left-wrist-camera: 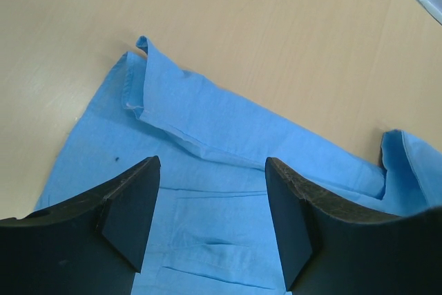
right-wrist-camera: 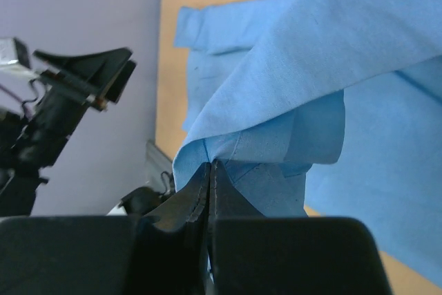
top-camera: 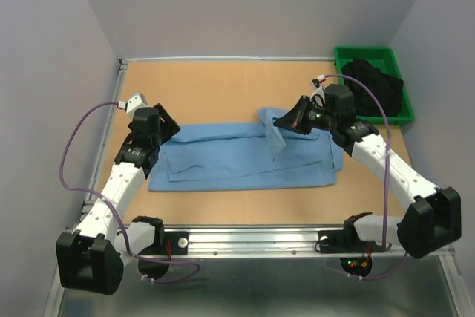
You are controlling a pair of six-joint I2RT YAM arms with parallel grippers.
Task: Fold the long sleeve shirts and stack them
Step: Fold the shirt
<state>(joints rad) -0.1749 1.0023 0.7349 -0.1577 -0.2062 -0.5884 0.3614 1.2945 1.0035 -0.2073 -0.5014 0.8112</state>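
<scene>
Shirt (top-camera: pixel 237 159) of light blue cloth lay stretched along the brown counter (top-camera: pixel 223 87) between the two tools, partly folded into a long band.

The right tool (right-wrist-camera: pixel 209 172) was clenched on a fold of this shirt. In the right wrist view its two black fingers (right-wrist-camera: pixel 176 206) were pressed together, and the blue cloth was pinched between the tips. From the tips the cloth rose and hung over them in a loose drape. Seen from above, this tool stood over the right part of the shirt. The pinched piece was lifted off the counter there, while the cloth below the tool and to its left lay flat.

The left tool (left-wrist-camera: pixel 213 191) was released and held nothing. Its fingers (left-wrist-camera: pixel 131 205) stood wide apart above the left end of the shirt. They did not touch the cloth. Just ahead of this tool, a narrow folded strip of the shirt with a stitched end lay slanted across the flat cloth. Beyond the strip there was bare counter. Between the fingers a small crease showed in the cloth.

On the far right side of the right tool, at the corner of the counter, a green bin (top-camera: pixel 344 61) held a dark cloth (top-camera: pixel 378 87), well apart from the shirt.
</scene>
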